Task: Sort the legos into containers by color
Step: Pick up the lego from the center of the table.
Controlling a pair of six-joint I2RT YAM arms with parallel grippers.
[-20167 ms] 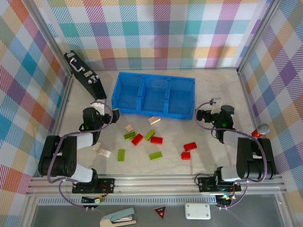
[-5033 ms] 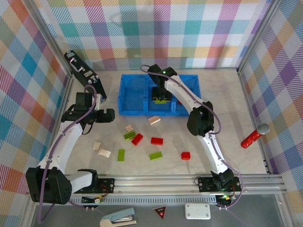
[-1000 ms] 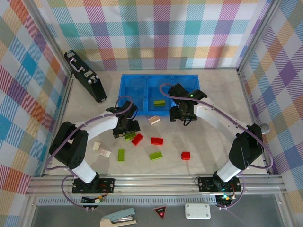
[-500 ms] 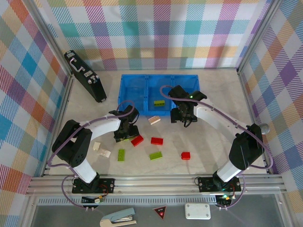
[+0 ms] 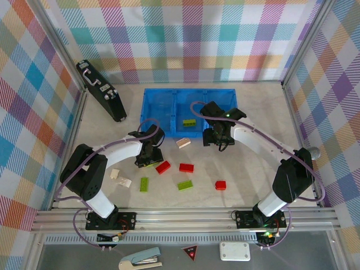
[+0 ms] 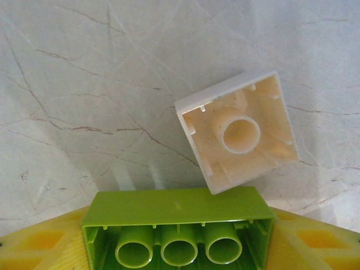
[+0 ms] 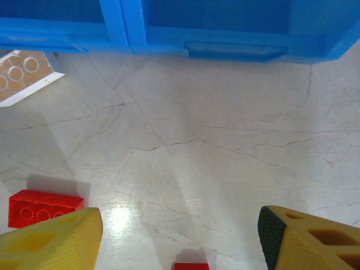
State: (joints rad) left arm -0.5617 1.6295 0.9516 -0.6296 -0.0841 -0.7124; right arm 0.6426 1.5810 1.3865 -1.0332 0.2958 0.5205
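My left gripper (image 5: 147,160) is down at the table left of centre, its yellow fingers (image 6: 34,247) against both ends of a lime green lego (image 6: 179,211) lying with its hollow underside toward the camera. A cream lego (image 6: 239,138) lies upside down just beyond it, touching it. My right gripper (image 5: 217,140) hangs open over bare table in front of the blue tray (image 5: 158,134), nothing between its fingers (image 7: 53,242). One green lego (image 5: 189,122) lies in the middle container. Red legos (image 5: 163,167) (image 5: 186,167) (image 5: 220,185), green ones (image 5: 184,185) (image 5: 144,184) and cream ones (image 5: 183,143) (image 5: 120,178) lie loose.
A black case (image 5: 101,98) leans at the back left wall. Plaid walls close three sides; a metal rail (image 5: 185,216) runs along the near edge. In the right wrist view the tray front wall (image 7: 225,48) is close ahead, with a cream lego (image 7: 22,76) and a red one (image 7: 45,207) to the left.
My left gripper has moved across and down to the green lego by the red one and its fingers have drawn in onto its ends. The right arm has moved from over the tray to in front of it.
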